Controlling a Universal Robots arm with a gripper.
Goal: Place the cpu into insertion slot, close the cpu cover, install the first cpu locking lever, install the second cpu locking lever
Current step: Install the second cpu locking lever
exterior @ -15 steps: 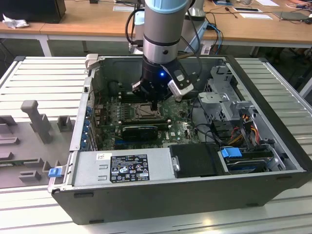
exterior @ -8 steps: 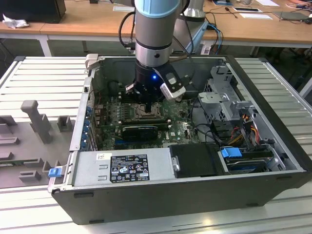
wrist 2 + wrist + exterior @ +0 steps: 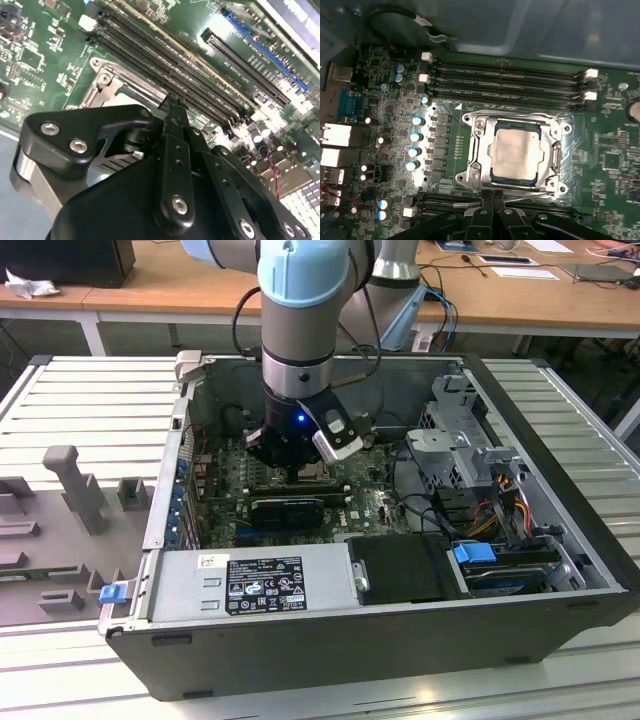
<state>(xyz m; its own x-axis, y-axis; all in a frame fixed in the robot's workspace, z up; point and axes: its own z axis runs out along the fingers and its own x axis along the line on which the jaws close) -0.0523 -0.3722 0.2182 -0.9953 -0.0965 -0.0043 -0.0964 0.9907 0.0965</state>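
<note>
the cpu (image 3: 514, 152) already lies in the insertion slot (image 3: 476, 121) under the closed cpu cover (image 3: 550, 150), the gripper (image 3: 493, 201), jaws pressed together, at the cover's edge.

An open computer case (image 3: 560, 590) lies on a ribbed grey tabletop (image 3: 85, 390). The arm (image 3: 303, 300) reaches down into it, its tool (image 3: 290, 462) low over the green motherboard (image 3: 370, 508) near the case's middle. A grey power supply (image 3: 250, 585) with a dark label fills the near side. Toward the exterior view's right sit a metal drive cage (image 3: 455, 435) and a blue clip (image 3: 474, 553). On the exterior view's left, grey fixtures (image 3: 75, 485) stand on the tabletop. A wooden desk (image 3: 150, 290) runs along the far side.
</note>
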